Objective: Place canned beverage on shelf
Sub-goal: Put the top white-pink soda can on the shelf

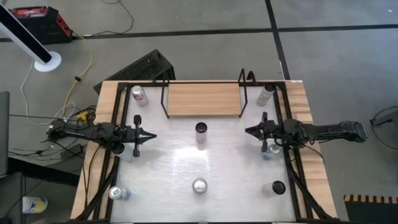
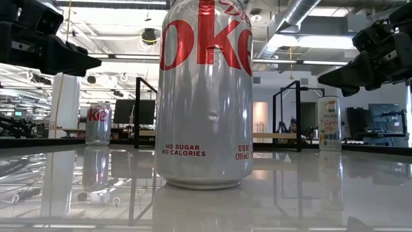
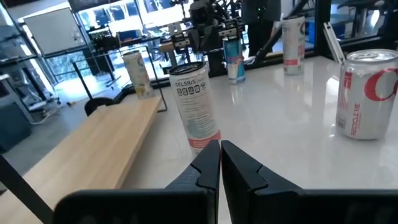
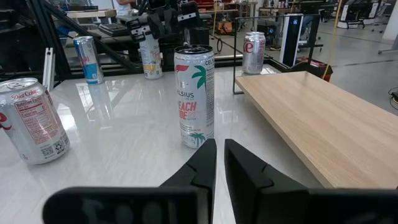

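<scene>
Fingers, left gripper (image 1: pixel 151 135): pressed together, holding nothing, over the table's left side.
Fingers, right gripper (image 1: pixel 249 130): nearly together, holding nothing, over the right side.
Celsius can (image 1: pixel 201 129): upright between the grippers, just before the shelf.
Shelf (image 1: pixel 203 99): bare, at the table's (image 1: pixel 230 168) back edge.

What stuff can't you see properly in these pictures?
- Big silver Diet Coke can, low view: its top is cut off by the picture's upper edge, and it hides the middle of the light-wood shelf board behind it.
- Small cans at the table corners, such as the one standing at the near left corner, high view: too small to read labels.
</scene>
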Action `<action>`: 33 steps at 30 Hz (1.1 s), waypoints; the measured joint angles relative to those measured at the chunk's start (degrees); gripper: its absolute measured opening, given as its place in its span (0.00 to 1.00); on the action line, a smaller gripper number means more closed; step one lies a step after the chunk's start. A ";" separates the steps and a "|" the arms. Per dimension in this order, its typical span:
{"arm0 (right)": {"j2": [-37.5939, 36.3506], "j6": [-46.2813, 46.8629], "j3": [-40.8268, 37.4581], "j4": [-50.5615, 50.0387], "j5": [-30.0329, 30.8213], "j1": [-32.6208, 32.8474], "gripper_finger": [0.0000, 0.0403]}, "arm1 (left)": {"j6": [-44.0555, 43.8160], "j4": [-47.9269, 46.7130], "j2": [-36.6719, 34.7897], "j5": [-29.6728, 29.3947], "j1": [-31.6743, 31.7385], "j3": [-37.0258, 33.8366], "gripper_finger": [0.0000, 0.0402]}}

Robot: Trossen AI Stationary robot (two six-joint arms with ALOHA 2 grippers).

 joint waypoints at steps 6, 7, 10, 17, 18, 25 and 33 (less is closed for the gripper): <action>0.02 -0.89 0.00 0.10 -0.01 0.00 0.15 | -14.66 0.02 -0.02 1.82 -0.04 0.00 0.00; 0.02 -2.84 0.02 0.33 0.00 0.00 0.15 | -17.22 0.27 -0.02 1.94 -0.04 -0.02 0.00; 0.02 -6.17 0.01 1.32 -0.01 -0.15 0.15 | -25.07 1.78 -0.02 1.99 -0.07 -0.08 0.00; 0.01 -2.24 0.00 3.89 0.15 -0.50 0.15 | -31.63 6.12 -0.02 -6.19 -0.04 -0.07 0.00; 0.02 -0.32 0.01 4.30 0.10 -0.55 0.15 | -32.28 6.78 -0.02 -7.60 -0.02 -0.07 0.00; 0.00 5.16 0.02 8.65 1.07 -0.55 0.15 | -29.61 9.17 -0.03 -21.71 0.01 -0.07 0.00; 1.63 5.47 3.56 10.67 1.29 0.87 0.19 | -17.87 18.72 3.14 -16.48 4.07 -0.02 0.00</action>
